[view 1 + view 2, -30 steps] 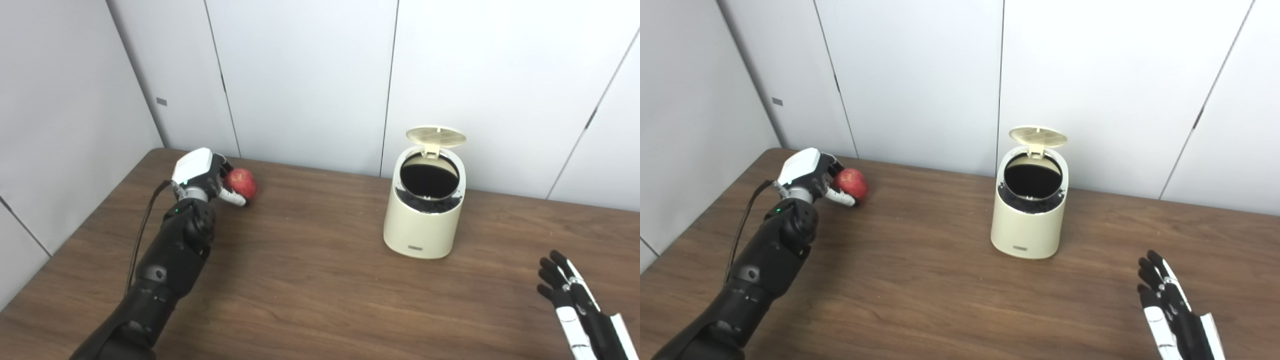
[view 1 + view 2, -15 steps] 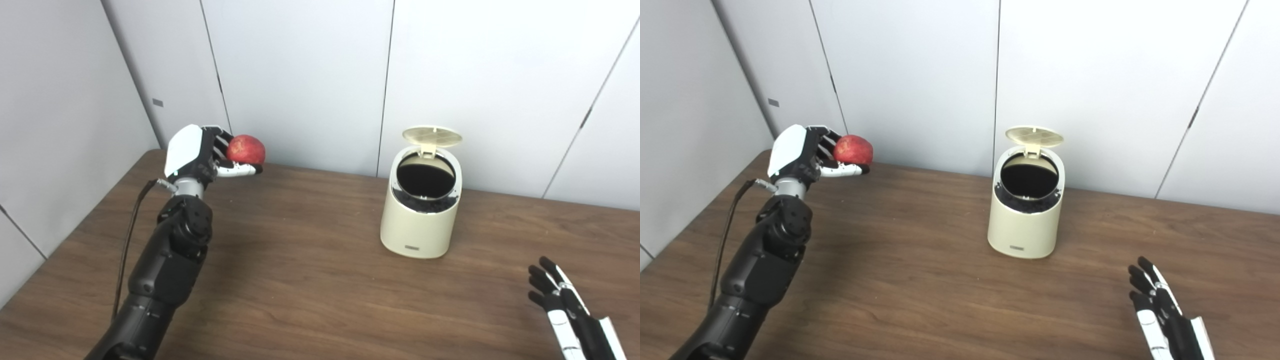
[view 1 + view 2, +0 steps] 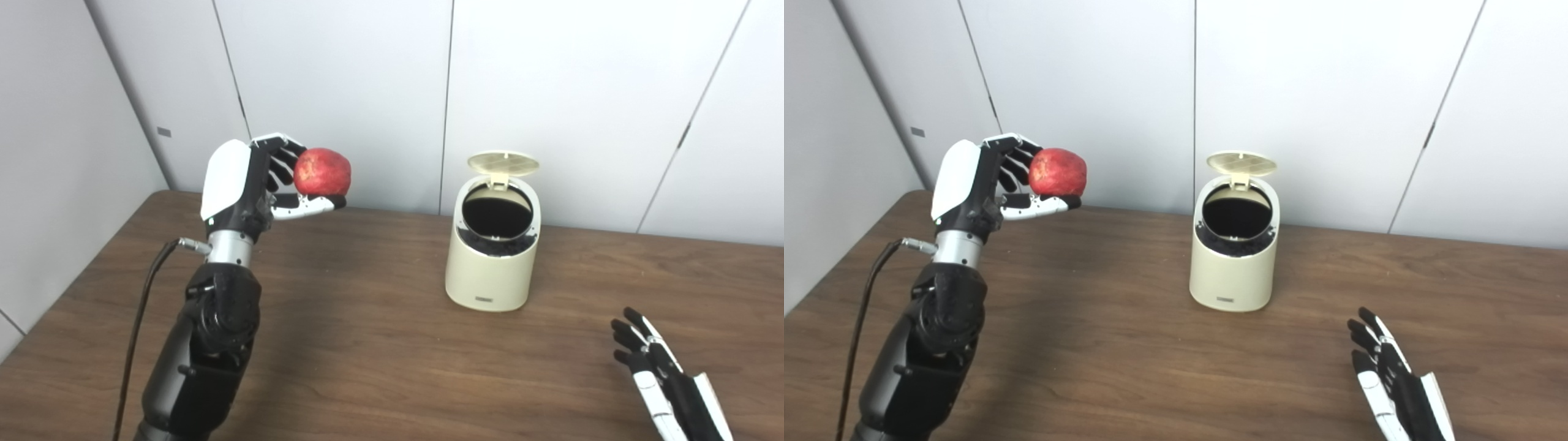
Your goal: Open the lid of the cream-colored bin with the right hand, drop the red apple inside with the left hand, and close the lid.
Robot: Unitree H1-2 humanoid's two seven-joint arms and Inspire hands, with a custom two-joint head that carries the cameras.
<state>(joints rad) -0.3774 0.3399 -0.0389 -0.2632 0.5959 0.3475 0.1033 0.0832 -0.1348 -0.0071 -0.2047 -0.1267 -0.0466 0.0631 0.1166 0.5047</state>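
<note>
The cream-colored bin point(image 3: 493, 263) stands on the brown table point(image 3: 380, 343) near the back wall. Its round lid point(image 3: 503, 163) is tipped up and open, and the dark inside shows. My left hand point(image 3: 251, 180) is shut on the red apple point(image 3: 322, 172) and holds it high above the table, well to the left of the bin. My right hand point(image 3: 664, 380) is open and empty, fingers apart, low at the table's front right, clear of the bin.
Grey wall panels point(image 3: 343, 92) close the table's back and left sides. A black cable point(image 3: 138, 318) hangs from my left wrist. Bare table surface lies between my left arm and the bin.
My left hand has lifted the apple off the table and carried it up and a little right. The view has panned, shifting the bin left in the picture. The right hand stayed low.
</note>
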